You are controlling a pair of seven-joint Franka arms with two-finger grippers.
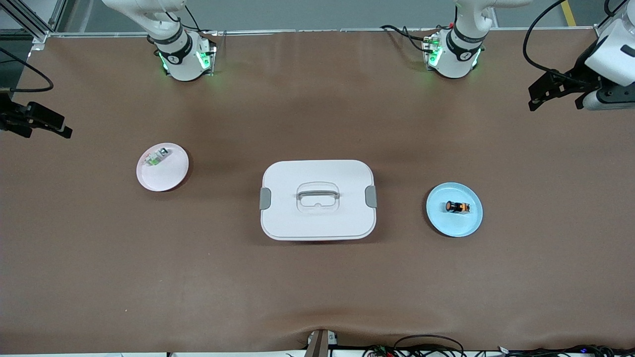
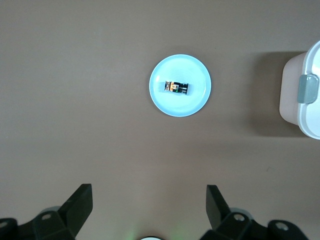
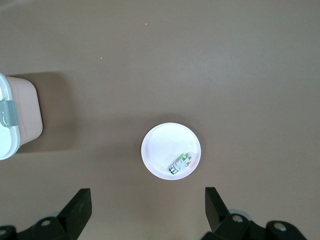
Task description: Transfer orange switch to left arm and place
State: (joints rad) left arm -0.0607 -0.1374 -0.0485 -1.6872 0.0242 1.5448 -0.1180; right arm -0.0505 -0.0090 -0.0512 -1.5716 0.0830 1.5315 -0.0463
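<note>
1. I see the fingers of the left gripper spread wide and holding nothing – it hangs high over the table at the left arm's end.
2. The right gripper also has its fingers wide apart and empty, high over the right arm's end.
3. The orange switch lies on its side in the blue plate, well apart from both grippers.
4. The box stands closed in the middle of the table, between the blue plate and the pink plate.
5. In the pink plate I see a small green-and-white component – near the rim farther from the front camera.
</note>
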